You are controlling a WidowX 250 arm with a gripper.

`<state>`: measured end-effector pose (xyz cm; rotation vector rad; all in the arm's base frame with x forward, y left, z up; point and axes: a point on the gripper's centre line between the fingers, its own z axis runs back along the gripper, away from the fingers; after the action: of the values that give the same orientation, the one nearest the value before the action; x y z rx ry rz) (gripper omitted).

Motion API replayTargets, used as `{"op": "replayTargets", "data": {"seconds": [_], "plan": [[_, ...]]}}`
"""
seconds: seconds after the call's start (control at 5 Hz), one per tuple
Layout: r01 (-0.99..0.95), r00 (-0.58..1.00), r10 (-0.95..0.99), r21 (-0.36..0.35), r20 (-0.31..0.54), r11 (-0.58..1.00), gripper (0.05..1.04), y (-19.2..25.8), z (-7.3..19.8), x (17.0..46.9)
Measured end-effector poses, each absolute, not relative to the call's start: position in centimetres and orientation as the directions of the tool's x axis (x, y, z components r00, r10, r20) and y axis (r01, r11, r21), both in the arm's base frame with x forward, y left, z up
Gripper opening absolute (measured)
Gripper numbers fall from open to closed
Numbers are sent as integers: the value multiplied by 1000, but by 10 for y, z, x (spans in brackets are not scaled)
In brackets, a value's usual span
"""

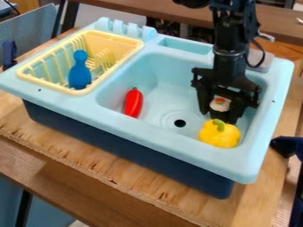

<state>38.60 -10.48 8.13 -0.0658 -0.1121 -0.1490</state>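
The black gripper (220, 116) hangs down inside the right part of the light blue sink (168, 84). A small white, rounded thing with an orange and green top (220, 103) shows within the gripper's outline; whether it is held, I cannot tell. Just below the gripper in the view, a yellow bell pepper (219, 134) with a green stem lies by the sink's front right corner. A red chili pepper (134, 103) lies in the left part of the basin. On the left, a blue pin-shaped toy (80, 71) stands in the yellow dish rack (112, 37).
The sink's raised rim (172, 144) runs around the basin, with a dark drain hole (179, 123) in its floor. A wooden table (112, 164) supports the sink. A dark blue object (287, 146) stands at the right edge.
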Motion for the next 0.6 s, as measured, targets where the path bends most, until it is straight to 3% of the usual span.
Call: {"op": "replayTargets", "data": {"seconds": [0.2,0.6], "plan": [[129,979,-108,-117,172,985,1009,-105,101,383],[64,961,-1,-219,276,974,1001,-85,164,356]]}}
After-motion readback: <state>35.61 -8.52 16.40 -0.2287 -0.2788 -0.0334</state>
